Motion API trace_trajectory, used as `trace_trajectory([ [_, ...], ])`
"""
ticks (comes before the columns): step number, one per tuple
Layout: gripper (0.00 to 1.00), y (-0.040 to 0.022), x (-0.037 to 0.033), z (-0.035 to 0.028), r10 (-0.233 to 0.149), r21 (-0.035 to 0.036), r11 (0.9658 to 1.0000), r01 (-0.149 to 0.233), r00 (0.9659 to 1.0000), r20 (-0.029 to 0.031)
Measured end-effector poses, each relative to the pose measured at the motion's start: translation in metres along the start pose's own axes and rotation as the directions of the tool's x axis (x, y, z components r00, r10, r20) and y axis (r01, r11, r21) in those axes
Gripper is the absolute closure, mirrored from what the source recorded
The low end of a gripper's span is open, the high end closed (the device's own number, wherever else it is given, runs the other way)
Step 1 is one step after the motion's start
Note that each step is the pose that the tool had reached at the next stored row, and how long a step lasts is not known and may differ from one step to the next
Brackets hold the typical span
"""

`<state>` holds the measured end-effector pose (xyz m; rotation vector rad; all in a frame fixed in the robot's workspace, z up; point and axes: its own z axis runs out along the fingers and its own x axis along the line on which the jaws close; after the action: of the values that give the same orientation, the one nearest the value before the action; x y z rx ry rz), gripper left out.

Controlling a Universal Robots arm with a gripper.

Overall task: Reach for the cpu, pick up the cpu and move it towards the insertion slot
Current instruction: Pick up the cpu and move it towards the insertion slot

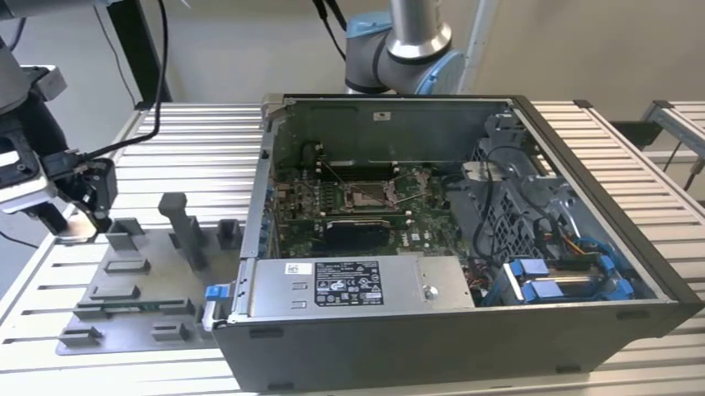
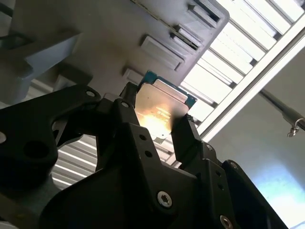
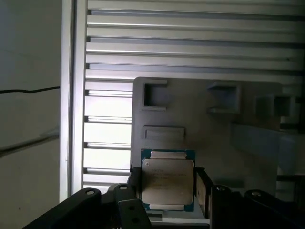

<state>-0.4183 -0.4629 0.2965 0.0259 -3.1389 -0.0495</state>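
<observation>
One gripper — black fingers clamped on cpu edges, chip pinched between them above grey fixture plate; flat square, silvery face, greenish rim.

Slatted metal table across the exterior view, evenly lit, plain pale wall at twelve o'clock, second table at two.
</observation>
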Motion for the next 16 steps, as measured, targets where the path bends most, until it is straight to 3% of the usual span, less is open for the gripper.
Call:
trace_trajectory([
  [16, 1.00, 0.0006, 0.0000, -0.0202, 0.000, 0.0000, 1.0000, 0.000, 1.0000, 0.0000],
])
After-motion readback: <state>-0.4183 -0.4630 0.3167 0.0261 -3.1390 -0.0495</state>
